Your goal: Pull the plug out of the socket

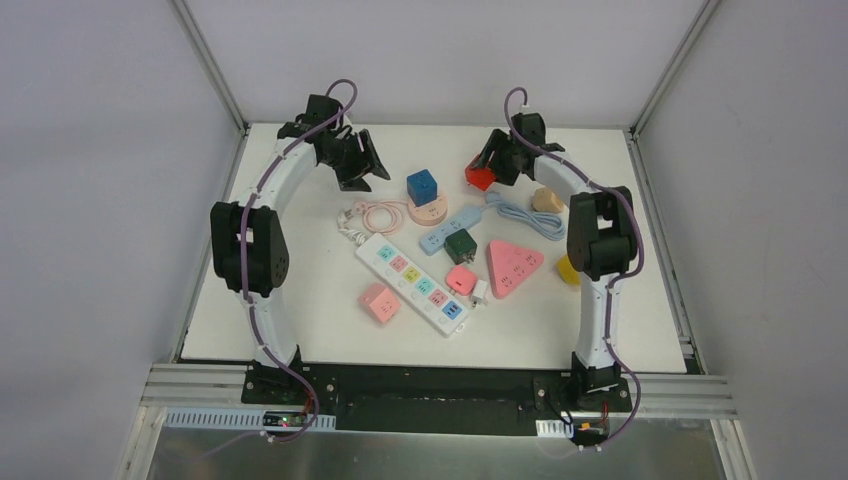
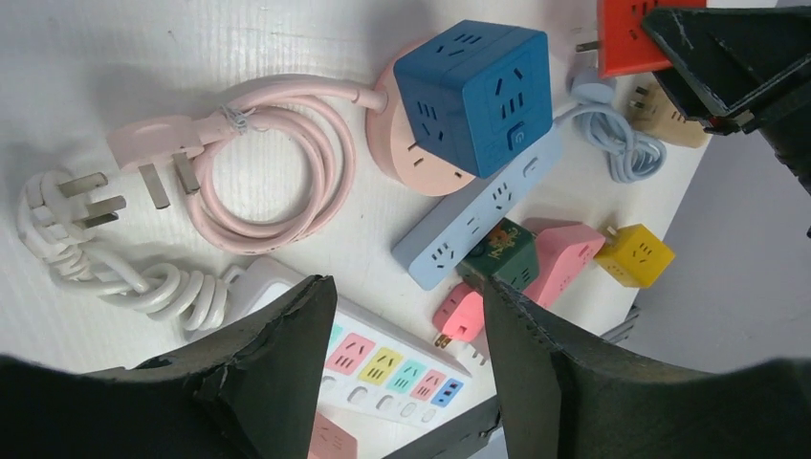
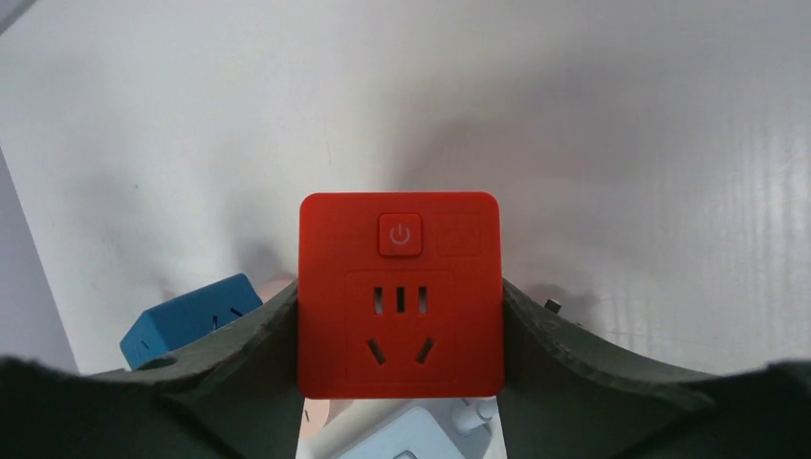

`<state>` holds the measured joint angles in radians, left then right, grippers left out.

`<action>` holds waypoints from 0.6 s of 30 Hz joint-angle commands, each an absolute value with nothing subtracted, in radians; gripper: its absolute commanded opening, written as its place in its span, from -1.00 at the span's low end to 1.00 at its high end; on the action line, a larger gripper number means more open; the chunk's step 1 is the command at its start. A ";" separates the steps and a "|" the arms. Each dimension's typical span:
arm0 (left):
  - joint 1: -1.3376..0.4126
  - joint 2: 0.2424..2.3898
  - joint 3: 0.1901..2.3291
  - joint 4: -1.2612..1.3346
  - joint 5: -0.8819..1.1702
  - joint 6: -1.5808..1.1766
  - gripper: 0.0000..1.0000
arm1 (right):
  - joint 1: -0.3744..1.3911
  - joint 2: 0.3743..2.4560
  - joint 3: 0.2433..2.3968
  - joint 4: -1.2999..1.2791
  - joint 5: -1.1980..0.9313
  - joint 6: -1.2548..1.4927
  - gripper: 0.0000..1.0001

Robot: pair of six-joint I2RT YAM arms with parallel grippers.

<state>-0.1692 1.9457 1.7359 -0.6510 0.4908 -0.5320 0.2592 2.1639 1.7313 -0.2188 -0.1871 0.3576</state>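
The right fingers (image 3: 249,354) are clasping the red plug (image 3: 400,287) on 2 sides, holding it above the far end of the desk (image 1: 300,300). The left fingers (image 2: 277,354) are hanging spread and empty nearby, left of the blue cube (image 1: 422,186) that is sitting on the pink socket (image 1: 430,212).

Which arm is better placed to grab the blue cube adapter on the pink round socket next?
Left, probably. The left gripper is open and empty beside the blue cube adapter; the right gripper is clamped on the red cube adapter.
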 commanded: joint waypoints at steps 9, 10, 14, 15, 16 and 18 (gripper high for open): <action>-0.173 1.947 1.698 -0.678 0.432 -0.498 0.22 | 0.268 2.198 1.835 -0.272 -0.204 0.439 0.50; -0.173 1.952 1.703 -0.682 0.435 -0.499 0.22 | 0.270 2.189 1.832 -0.274 -0.181 0.431 0.60; -0.173 1.966 1.712 -0.688 0.438 -0.499 0.22 | 0.271 2.154 1.823 -0.276 -0.119 0.394 0.79; -0.173 1.969 1.712 -0.689 0.438 -0.499 0.22 | 0.271 2.146 1.821 -0.277 -0.104 0.384 0.81; -0.173 1.971 1.712 -0.691 0.439 -0.498 0.22 | 0.272 2.137 1.820 -0.282 -0.086 0.377 0.81; -0.173 1.975 1.710 -0.695 0.438 -0.499 0.22 | 0.272 2.116 1.815 -0.280 -0.053 0.365 0.82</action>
